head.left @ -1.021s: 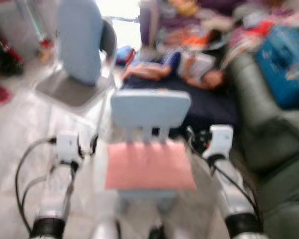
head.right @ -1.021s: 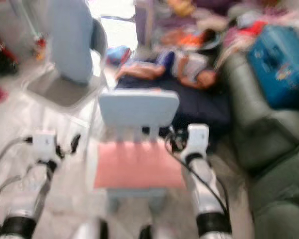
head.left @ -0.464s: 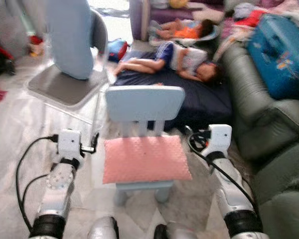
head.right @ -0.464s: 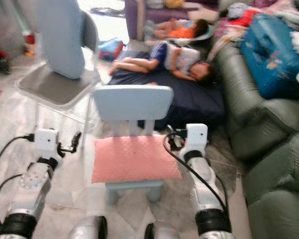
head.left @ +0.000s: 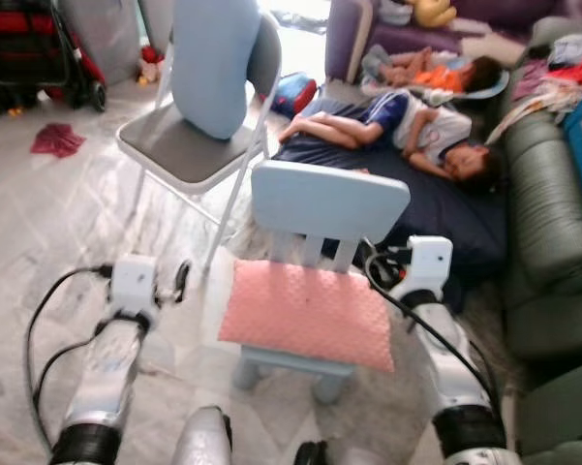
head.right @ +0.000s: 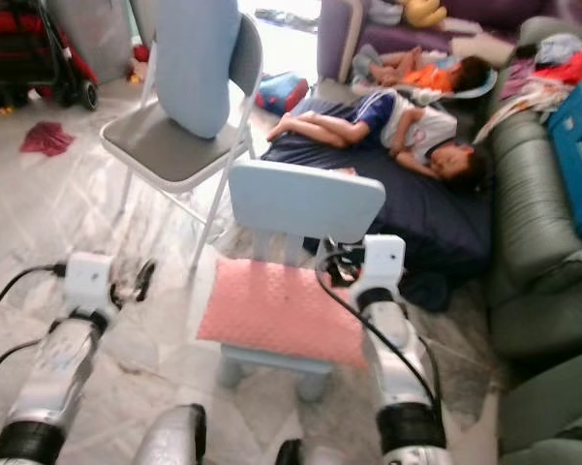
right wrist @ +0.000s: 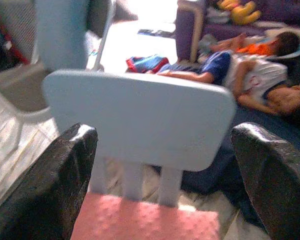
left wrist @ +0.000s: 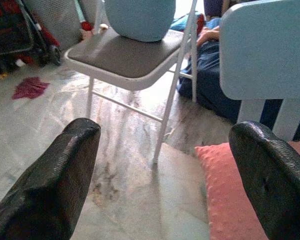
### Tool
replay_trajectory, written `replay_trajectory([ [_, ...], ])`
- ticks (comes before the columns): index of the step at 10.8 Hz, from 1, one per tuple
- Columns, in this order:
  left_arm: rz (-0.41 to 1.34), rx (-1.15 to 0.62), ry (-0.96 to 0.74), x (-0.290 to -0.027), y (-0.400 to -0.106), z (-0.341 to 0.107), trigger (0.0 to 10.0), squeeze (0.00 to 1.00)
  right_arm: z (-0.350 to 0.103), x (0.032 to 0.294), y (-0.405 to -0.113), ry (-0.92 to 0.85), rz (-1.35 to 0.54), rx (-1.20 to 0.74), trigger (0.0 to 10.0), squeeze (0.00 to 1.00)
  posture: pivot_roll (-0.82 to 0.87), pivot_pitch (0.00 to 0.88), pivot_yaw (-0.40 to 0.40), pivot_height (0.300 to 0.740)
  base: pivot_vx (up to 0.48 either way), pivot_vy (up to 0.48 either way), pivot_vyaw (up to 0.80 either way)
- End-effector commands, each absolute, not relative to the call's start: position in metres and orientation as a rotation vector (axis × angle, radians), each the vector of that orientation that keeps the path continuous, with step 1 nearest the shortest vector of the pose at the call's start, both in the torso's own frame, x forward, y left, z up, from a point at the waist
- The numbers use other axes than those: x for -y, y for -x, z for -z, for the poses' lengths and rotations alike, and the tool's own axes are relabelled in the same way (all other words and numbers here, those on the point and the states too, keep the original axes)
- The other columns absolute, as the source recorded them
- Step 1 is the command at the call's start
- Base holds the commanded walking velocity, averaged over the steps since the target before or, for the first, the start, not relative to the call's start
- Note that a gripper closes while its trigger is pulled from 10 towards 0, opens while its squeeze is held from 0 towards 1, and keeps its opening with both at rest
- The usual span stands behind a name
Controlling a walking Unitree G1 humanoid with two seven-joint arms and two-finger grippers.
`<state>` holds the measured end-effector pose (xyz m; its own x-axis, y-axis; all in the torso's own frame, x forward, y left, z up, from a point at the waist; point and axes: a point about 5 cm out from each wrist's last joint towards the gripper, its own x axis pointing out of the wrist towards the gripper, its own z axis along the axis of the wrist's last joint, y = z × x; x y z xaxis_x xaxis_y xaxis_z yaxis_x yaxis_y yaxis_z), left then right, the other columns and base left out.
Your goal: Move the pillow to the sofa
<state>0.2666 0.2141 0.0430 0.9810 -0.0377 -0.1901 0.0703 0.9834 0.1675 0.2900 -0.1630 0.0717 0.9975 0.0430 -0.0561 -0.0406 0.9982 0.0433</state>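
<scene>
Left eye view: pink pillow (head.left: pixel 310 312) on small chair (head.left: pixel 327 208), marble floor (head.left: pixel 58 223).

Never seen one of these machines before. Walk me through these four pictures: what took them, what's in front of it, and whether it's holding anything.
This is a walking robot with two silver arms, each ending in a two-fingered black claw. The two wide pictures come from a pair of cameras on its head, looking forward and down. The other two come from cameras on its wrists, looking out between each claw's fingers.

Straight ahead stands a small blue chair with a pink pillow lying on its seat. The left claw is beside the pillow's left edge and the right claw is beside its right edge. Both are open and hold nothing.

Behind are a folding chair, one person lying on a dark mattress, another lying just beyond it, and a green sofa on the right.
</scene>
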Motion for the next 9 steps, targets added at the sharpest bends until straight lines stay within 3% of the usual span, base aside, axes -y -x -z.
replay_trajectory([
  [1,0.095,-0.165,-0.181,-0.206,-0.268,-0.047,10.0,0.0,-0.071,0.179,-0.284,-0.033,0.023,-0.048,10.0,0.0,0.04,0.068,-0.04,0.74,0.0,0.0,0.0],
  [4,0.157,-0.169,-0.176,-0.199,-0.277,-0.05,10.0,0.0,-0.062,0.189,-0.267,-0.028,0.108,-0.058,10.0,0.0,0.02,0.068,-0.001,0.74,0.0,0.0,0.0],
  [9,0.131,-0.175,-0.15,-0.199,-0.271,-0.046,10.0,0.0,-0.062,0.181,-0.274,-0.016,0.049,-0.076,10.0,0.0,0.04,0.074,-0.044,0.74,0.0,0.0,0.0],
])
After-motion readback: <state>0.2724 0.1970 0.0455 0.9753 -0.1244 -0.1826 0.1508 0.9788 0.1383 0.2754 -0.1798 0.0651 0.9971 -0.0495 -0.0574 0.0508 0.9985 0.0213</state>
